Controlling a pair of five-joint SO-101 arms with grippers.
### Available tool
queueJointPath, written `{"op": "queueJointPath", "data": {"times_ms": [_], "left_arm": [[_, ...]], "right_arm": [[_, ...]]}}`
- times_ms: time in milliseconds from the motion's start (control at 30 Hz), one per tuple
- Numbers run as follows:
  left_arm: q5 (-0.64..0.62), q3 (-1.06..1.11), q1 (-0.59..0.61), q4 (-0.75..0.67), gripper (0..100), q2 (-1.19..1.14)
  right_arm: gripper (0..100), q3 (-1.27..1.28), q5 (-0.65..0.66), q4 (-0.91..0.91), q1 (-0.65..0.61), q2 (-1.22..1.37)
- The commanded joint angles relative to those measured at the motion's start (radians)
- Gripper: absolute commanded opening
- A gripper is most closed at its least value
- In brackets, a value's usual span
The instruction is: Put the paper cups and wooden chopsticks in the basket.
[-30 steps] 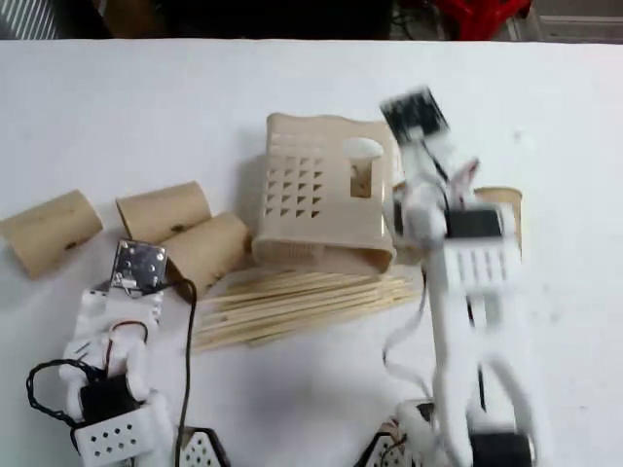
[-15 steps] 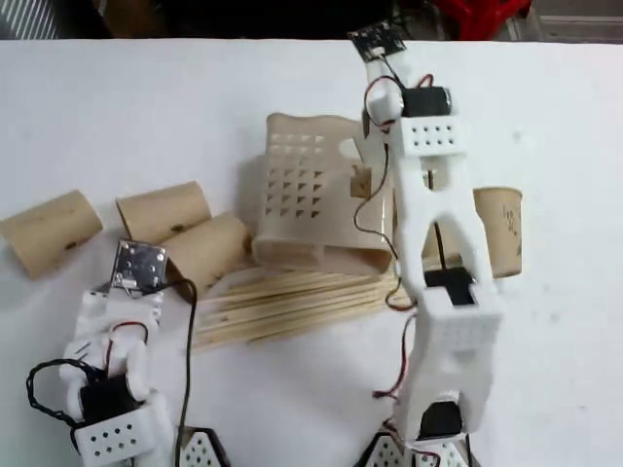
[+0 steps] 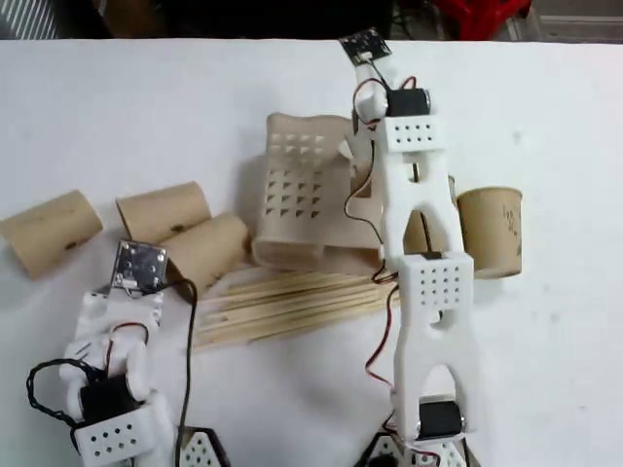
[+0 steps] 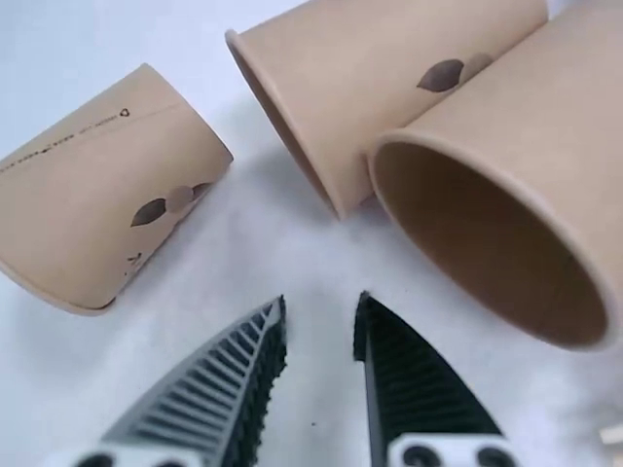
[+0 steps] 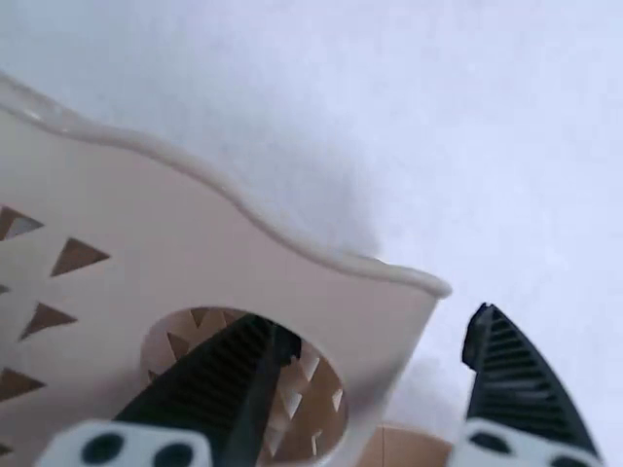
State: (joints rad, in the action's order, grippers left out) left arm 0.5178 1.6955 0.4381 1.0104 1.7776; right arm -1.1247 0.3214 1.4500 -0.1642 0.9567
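Note:
The beige basket (image 3: 302, 199) lies in the middle of the table. My right gripper (image 3: 356, 154) is at its far right corner, open, and straddles the wall (image 5: 195, 233): one finger (image 5: 229, 375) sits at the handle hole, the other outside. Three brown paper cups lie on their sides at the left (image 3: 51, 232) (image 3: 164, 211) (image 3: 206, 248), and another cup (image 3: 490, 232) lies right of the basket. Wooden chopsticks (image 3: 292, 302) are piled in front of the basket. My left gripper (image 4: 319, 316) hovers open and holds nothing, just short of the cups (image 4: 97, 195) (image 4: 506, 214).
White tabletop (image 3: 127, 107) stretches behind and to the far right. The right arm (image 3: 428, 292) reaches across the chopsticks' right end and the basket's right side. The left arm's base (image 3: 112, 418) stands at the near left edge.
The right arm has swung from beside the basket's right side forward over it, bringing its gripper to the far right corner. The left arm has kept still.

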Motion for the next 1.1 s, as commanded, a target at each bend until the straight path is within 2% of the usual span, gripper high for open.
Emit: {"op": "queueJointPath", "data": {"times_ms": [0, 133, 167, 233, 400, 633, 867, 1067], "left_arm": [[0.009, 0.002, 0.007, 0.005, 14, -0.012], [0.009, 0.002, 0.007, 0.005, 14, -0.012], [0.009, 0.002, 0.005, 0.005, 14, -0.012], [0.009, 0.002, 0.005, 0.006, 14, -0.012], [0.009, 0.002, 0.004, 0.009, 14, -0.012], [0.009, 0.002, 0.004, 0.009, 14, -0.012], [0.009, 0.002, 0.002, 0.008, 14, -0.012], [0.009, 0.002, 0.002, 0.006, 14, -0.012]], "right_arm": [[20.2, -0.107, 0.002, -0.002, -0.004, 0.03], [1.8, -0.183, 0.002, -0.004, -0.004, 0.096], [1.2, -0.207, -0.003, -0.004, -0.004, 0.108], [3.3, -0.249, -0.006, 0.002, -0.004, 0.125], [1.5, -0.368, -0.1, 0.002, -0.004, 0.13], [1.5, -0.546, -0.152, -0.001, -0.018, 0.128], [1.5, -0.537, -0.265, -0.084, -0.016, 0.053], [1.5, -0.537, -0.281, -0.105, -0.01, -0.033]]}}
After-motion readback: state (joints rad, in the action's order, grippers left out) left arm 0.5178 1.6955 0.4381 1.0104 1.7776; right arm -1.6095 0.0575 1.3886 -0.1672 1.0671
